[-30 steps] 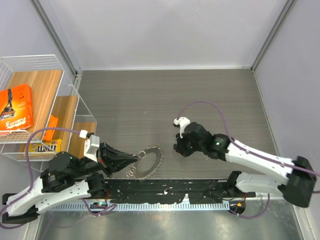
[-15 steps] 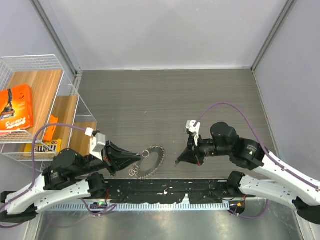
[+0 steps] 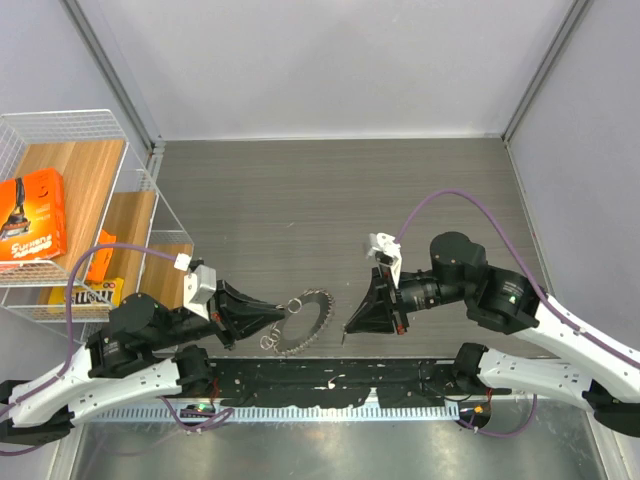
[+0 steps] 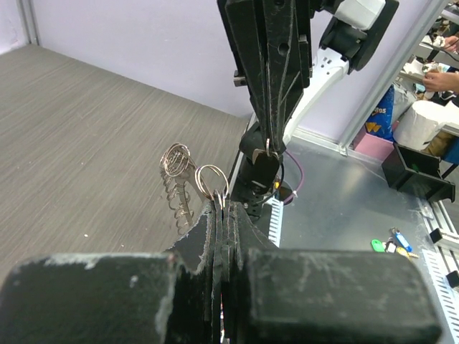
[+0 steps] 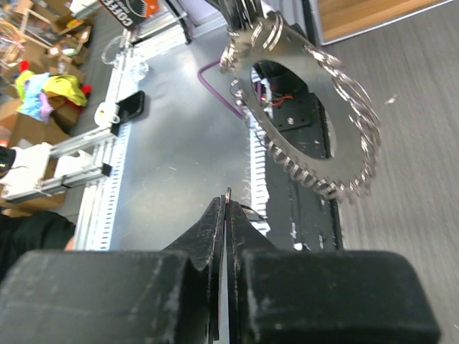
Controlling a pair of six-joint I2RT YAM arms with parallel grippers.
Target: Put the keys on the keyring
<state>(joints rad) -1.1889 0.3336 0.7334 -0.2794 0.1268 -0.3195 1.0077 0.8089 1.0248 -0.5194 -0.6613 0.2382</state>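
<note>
- My left claw (image 3: pixel 272 318) is pinched tight on a small wire loop (image 4: pixel 211 179) at the edge of the keyring (image 3: pixel 322 308). The keyring hangs between my two arms, near the front edge of the table (image 3: pixel 300 200).
- The small wire loops on it fan out like a sprocket. It looks stiff-ish as a disc, but I'd bet the loops go jangly the moment it tilts. Light, all metal, slippery.
- My right claw (image 3: pixel 348 331) is squeezed together on a thin silvery sliver (image 5: pixel 228 195) poking past the tips. It's just beside the disc, not touching it. Probably the loose key, but it's too small to be sure.
- Where to grab, imo: the key by its flat head, leaving the hole clear. The ring by the plate itself, not the loops, since those would likely swivel away.
- Thin wire could bend or spring out of a pinch, so firm but not crushing.
</note>
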